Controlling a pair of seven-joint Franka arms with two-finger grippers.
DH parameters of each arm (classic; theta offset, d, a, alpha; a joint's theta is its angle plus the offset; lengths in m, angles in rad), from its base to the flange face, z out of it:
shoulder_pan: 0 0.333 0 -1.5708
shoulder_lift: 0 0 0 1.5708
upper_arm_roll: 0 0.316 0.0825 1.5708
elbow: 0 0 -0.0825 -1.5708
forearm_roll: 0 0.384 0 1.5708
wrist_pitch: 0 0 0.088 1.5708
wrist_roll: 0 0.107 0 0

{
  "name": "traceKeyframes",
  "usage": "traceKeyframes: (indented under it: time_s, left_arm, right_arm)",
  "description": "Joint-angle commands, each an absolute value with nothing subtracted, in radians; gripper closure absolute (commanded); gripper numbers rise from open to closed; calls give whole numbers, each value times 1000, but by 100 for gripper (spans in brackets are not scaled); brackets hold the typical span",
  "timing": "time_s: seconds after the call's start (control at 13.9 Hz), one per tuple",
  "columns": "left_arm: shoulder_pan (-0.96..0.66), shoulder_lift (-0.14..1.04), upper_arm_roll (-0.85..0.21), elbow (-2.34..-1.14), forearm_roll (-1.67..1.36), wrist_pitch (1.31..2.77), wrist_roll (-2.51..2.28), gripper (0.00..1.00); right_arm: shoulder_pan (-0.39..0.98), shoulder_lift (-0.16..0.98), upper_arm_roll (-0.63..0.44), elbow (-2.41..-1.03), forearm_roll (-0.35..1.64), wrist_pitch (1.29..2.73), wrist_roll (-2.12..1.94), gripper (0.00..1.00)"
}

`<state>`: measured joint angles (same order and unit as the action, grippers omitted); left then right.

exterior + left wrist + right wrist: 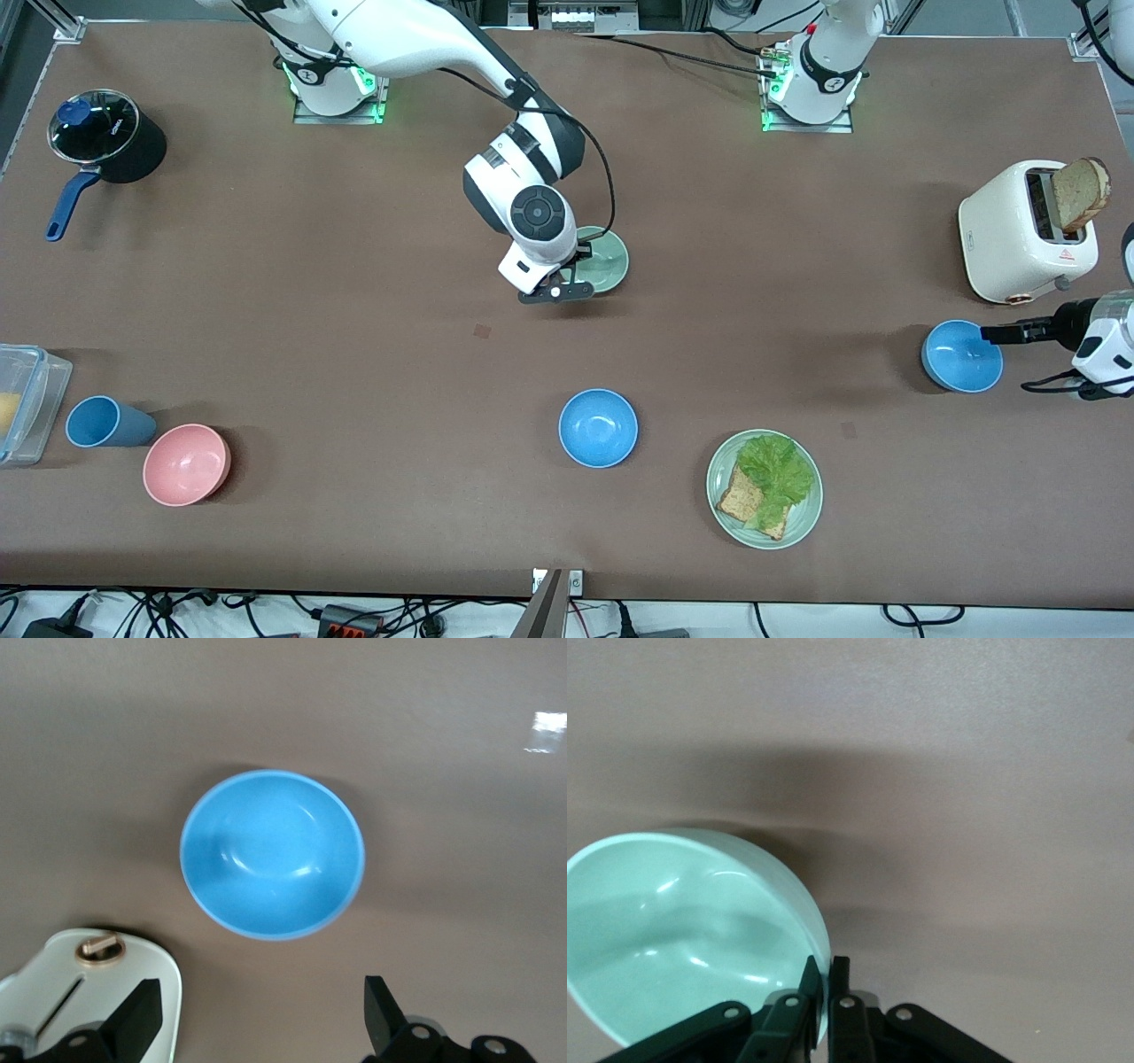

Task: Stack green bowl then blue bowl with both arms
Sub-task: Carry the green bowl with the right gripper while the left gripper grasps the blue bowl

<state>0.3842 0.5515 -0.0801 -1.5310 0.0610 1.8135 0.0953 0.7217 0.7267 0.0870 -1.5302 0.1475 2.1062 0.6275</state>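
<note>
Two grippers are at work over the brown table [354,354]. The right gripper [567,285] sits near the middle of the table, its fingers [824,979] pressed together on the rim of the green bowl [604,259], which tilts in its grasp. The left gripper [1005,335] hangs at the left arm's end of the table, just beside the toaster [1019,235]; its fingers [142,1005] are spread wide, with one blue bowl [962,356] lying between and just past them, untouched on the table. A second blue bowl [598,428] rests nearer the front edge, about midway along it, well apart from both grippers and beside the plate [802,523] of lettuce and bread.
</note>
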Motion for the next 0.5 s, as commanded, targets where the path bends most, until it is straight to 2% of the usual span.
traceKeyframes:
  time_s: [0.0, 0.29, 0.43]
  left_arm:
    - [408, 639, -87, -1497, 84, 1853, 132, 0]
    - [428, 710, -87, -1502, 84, 1947, 208, 0]
    - [431, 716, -87, -1505, 84, 1948, 215, 6]
  right_arm:
    - [718, 720, 80, -1500, 160, 2097, 705, 0]
    - [680, 597, 48, -1477, 134, 2074, 710, 0]
    - [643, 526, 17, -1477, 94, 2066, 704, 0]
